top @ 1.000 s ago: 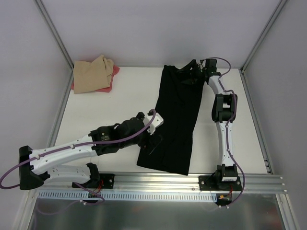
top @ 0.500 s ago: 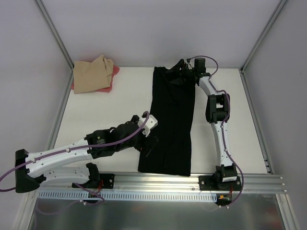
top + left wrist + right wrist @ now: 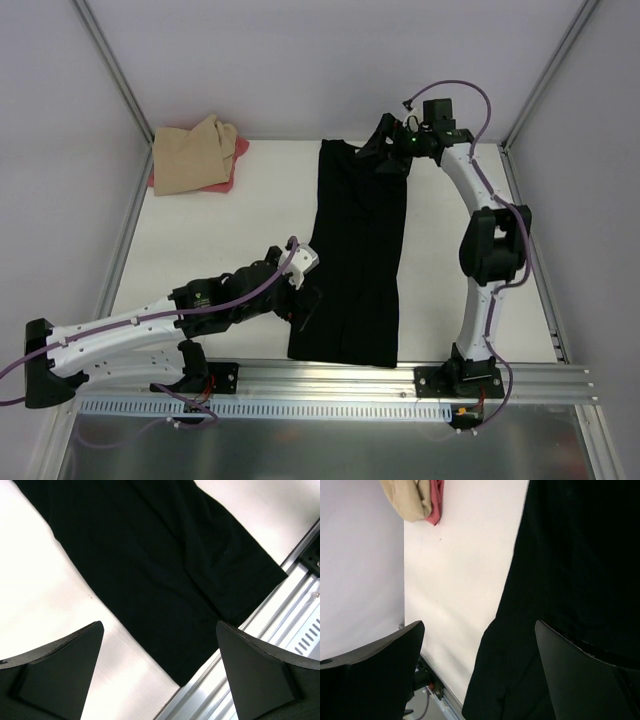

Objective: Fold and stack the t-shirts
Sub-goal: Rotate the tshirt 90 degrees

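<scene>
Change since a second ago: right arm (image 3: 487, 250) is rising with its elbow swinging out to the right, the left arm (image 3: 130, 325) is drawing back toward its base, and the black t-shirt (image 3: 355, 250) is lying straighter, its far end shifted left.
Top view, pincers: the right pincer (image 3: 388, 152) is hanging over the shirt's far end and the left pincer (image 3: 303, 298) is sitting at its left edge; black on black is making both jaw gaps unreadable here.
Top view, shirts: the black t-shirt is lying as a long narrow strip from the far side to the near rail (image 3: 330, 372); the tan t-shirt (image 3: 190, 155) is resting bunched on the pink-red t-shirt (image 3: 228, 178) in the far left corner, well apart from it.
Top view, surroundings: the white table (image 3: 230, 240) is sitting between pale walls (image 3: 300, 60).
Left wrist view, pincer: its fingers (image 3: 60, 670) are standing wide apart, gripping nothing, with black cloth and bare table showing between them.
Left wrist view, cut off: the finger bases are running out of the bottom edge; whether the tips are touching the cloth is not showing.
Right wrist view, pincer: its fingers (image 3: 375, 675) are spread wide, holding nothing.
Right wrist view, hard to see: the right-hand finger is merging with the black cloth behind it; the tan and pink-red shirts are being cropped by the top edge.
</scene>
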`<state>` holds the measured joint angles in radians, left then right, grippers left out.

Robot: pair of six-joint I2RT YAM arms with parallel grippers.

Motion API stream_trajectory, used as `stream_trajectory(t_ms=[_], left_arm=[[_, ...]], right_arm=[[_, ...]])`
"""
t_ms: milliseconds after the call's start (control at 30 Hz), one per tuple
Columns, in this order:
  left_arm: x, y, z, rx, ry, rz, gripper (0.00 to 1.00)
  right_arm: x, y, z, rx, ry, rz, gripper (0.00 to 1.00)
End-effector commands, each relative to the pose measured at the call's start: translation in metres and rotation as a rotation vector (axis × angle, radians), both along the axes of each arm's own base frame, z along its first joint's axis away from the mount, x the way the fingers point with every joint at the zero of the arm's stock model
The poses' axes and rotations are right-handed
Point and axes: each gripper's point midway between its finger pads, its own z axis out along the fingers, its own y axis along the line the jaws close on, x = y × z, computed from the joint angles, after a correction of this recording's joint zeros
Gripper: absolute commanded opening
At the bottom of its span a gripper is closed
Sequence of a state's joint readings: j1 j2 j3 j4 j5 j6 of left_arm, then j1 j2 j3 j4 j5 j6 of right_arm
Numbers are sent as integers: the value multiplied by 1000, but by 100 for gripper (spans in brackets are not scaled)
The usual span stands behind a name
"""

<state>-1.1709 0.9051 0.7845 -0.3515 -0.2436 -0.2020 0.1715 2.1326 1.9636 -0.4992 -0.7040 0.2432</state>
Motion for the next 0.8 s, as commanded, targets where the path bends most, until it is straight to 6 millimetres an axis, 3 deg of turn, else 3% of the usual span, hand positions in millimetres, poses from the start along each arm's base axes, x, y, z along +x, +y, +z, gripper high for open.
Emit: stream_trajectory(t_ms=[0,133,233,267,300,367,400,500,767], left_arm=[[-2,-12,12,-84,4,-13,99],[-8,-12,15,-111,30,-21,99],[-11,-9,17,-135,44,-16,99],[-12,-8,14,-135,50,-15,99],[-13,-6,15,-141,48,-13,99],[-13,-3,14,-137,52,-6,99],[-13,-2,14,-133,49,-1,99],[-12,0,11,-112,50,1,99],[-11,-5,3,-92,61,-4,99]], right_arm=[[-39,-6,-2,-151,-35,38,99],[-36,-18,-41,-208,35,10,100],[-18,-13,-67,-199,107,13,100],[-6,-10,-60,-183,85,13,100],[-1,-8,-79,-179,130,12,99],[13,-4,-77,-168,112,3,99],[16,-3,-90,-168,143,2,100],[26,-2,-93,-161,136,-5,99],[30,-11,-102,-155,151,-21,100]])
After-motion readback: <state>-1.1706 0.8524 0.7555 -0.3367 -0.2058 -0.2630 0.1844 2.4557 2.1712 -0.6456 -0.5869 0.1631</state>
